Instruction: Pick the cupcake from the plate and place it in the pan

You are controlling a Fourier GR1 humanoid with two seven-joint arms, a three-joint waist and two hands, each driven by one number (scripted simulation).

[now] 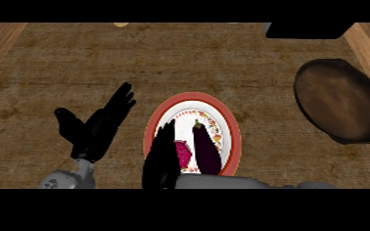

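Here, in the head view, we count one plate (226, 122), red-rimmed with a patterned border, lying on the counter (180, 63) at lower centre. On it we see two things: one cupcake (183, 155) in a pink wrapper at the plate's lower left, and one dark eggplant (204, 147) lying lengthwise just beside it on the right. One dark round pan (334, 100) sits well apart at the right edge. We count two hands. The left hand (98, 122) rests at the lower left, fingers straight and spread, holding nothing. The right hand (161, 159) comes in over the plate's left rim, its fingers extended alongside the cupcake; we cannot tell whether they touch it. The counter is a brown, woven-looking surface with lighter wooden strips along its sides, and one black object (307, 29) cuts in at the upper right corner.
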